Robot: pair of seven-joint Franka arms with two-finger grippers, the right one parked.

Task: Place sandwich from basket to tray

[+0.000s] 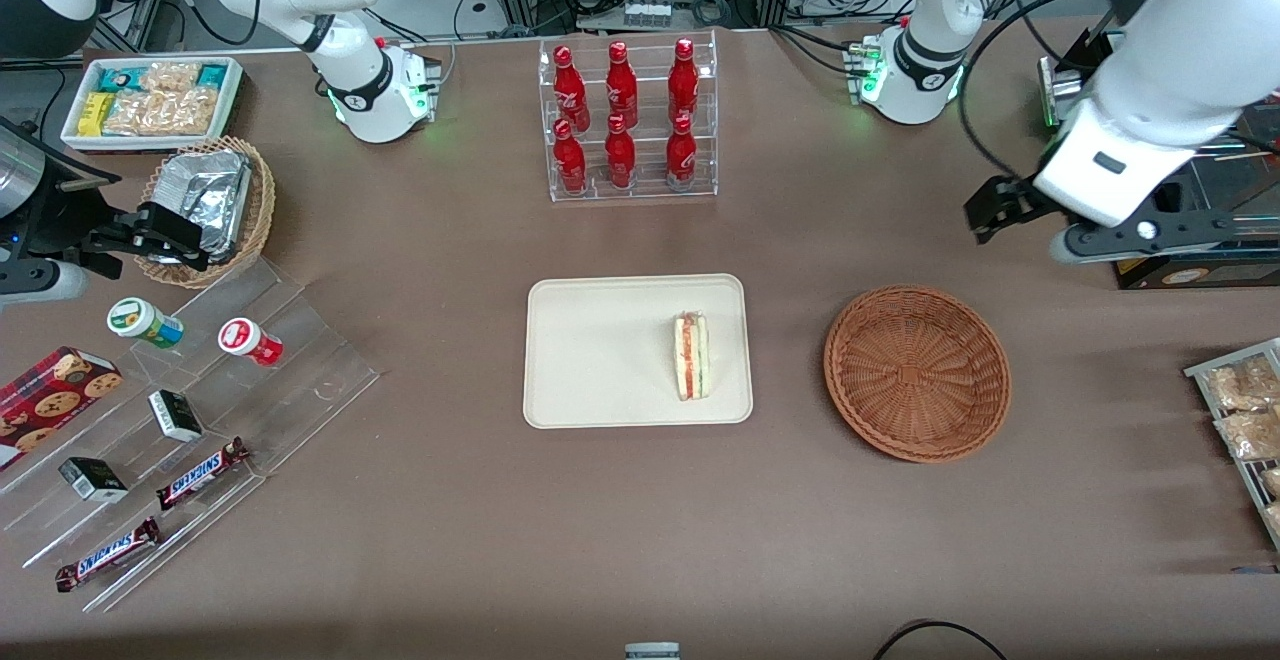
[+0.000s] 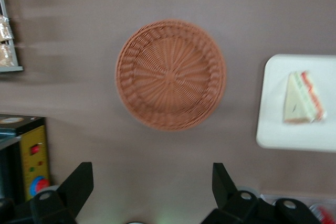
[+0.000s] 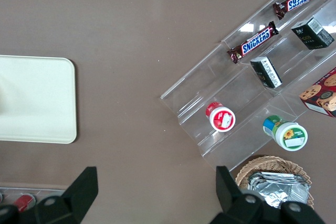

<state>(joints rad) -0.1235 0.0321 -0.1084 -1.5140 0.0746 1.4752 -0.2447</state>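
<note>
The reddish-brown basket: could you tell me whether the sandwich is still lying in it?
No, the basket holds nothing; the sandwich lies on the tray, and the open gripper hangs above the table.

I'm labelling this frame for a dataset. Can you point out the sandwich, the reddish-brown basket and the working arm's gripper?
sandwich (image 1: pixel 691 356): front view, on its striped filling edge, lying on the tray (image 1: pixel 600 350).
basket (image 1: pixel 917 372): front view, on its woven floor, nothing in it.
gripper (image 2: pixel 152 182): left wrist view, midway between its open fingertips, raised above the table.

I record the basket (image 1: pixel 917 372) as reddish-brown radial weave, directly below my black-fingered gripper (image 2: pixel 152 187). The tray (image 1: pixel 600 360) is plain cream. The sandwich (image 1: pixel 691 356) shows white bread with red, orange and green stripes. The table (image 1: pixel 640 520) is uniform brown.
</note>
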